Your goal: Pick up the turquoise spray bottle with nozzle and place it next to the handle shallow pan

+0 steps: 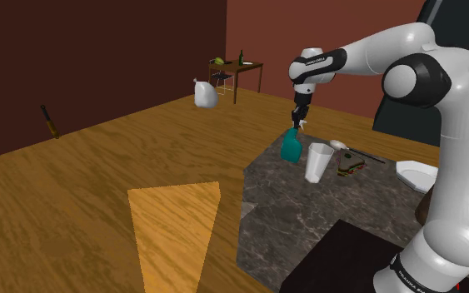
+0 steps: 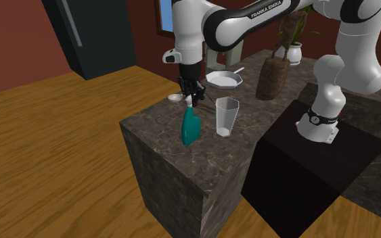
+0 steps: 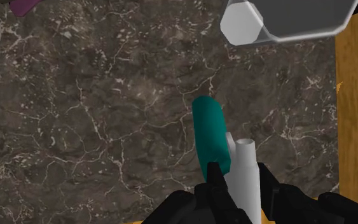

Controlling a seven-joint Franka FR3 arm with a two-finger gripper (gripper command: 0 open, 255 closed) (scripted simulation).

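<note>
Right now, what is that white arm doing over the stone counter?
The white arm has its black gripper clasped on the white nozzle of a turquoise spray bottle, which tilts near the edge of the dark marbled counter, beside a pale faceted cup. Whether its base is off the surface is hard to tell. The shallow white pan it should end up next to sits farther back, so the move is not yet done.

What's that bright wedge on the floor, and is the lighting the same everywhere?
Shoulder view: dim room, a paler wedge on the wooden floor, light or mat, cannot tell. Second exterior view: brighter, spray bottle with no clear shadow on the counter. Wrist view: even, no glare.
</note>
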